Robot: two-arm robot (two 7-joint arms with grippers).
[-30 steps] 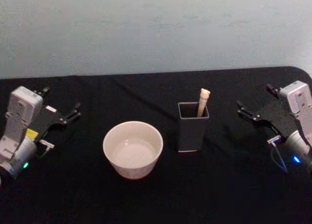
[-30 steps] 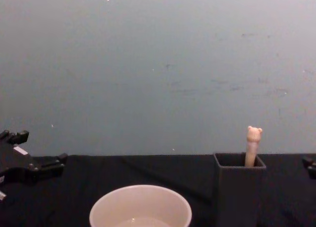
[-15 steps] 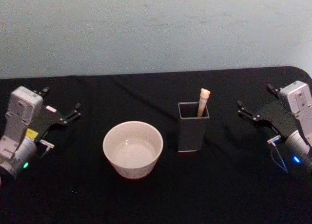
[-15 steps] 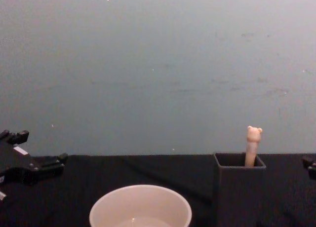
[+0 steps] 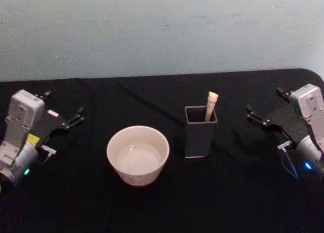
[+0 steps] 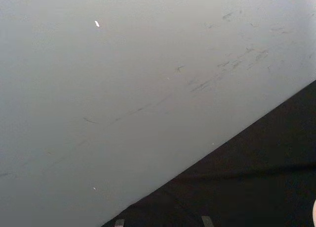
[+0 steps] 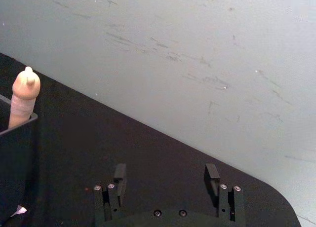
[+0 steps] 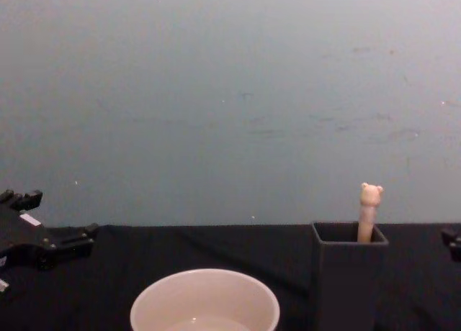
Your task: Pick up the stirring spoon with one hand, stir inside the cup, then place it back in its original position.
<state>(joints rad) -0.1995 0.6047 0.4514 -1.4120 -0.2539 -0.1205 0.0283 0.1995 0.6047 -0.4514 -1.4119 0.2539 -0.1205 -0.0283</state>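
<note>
Two grippers sit low over the black cloth-covered table (image 5: 228,197), one at each side, both well apart from the things in the middle. The left gripper (image 5: 65,102) is near the table's left edge, pointing inward, with its black fingers spread wide and nothing between them. The right gripper (image 5: 264,100) is near the right edge, likewise spread wide and empty. Its own wrist view shows the two fingers (image 7: 212,175) far apart above the dark cloth. The small stirring spoon with a beige handle topped by a tiny bear head (image 5: 210,105) stands in the tall dark grey square-sectioned holder box (image 5: 199,137). It leans toward the holder's back right corner, and only the upper handle and bear head show above the rim; the spoon's bowl is hidden inside. The wide round cream-white cup (image 5: 137,154) stands upright on the cloth just to the left of the holder, near it but not touching, and a little closer to the robot. Behind the table rises a plain pale blue-grey wall (image 5: 152,30) with faint scuff marks.
</note>
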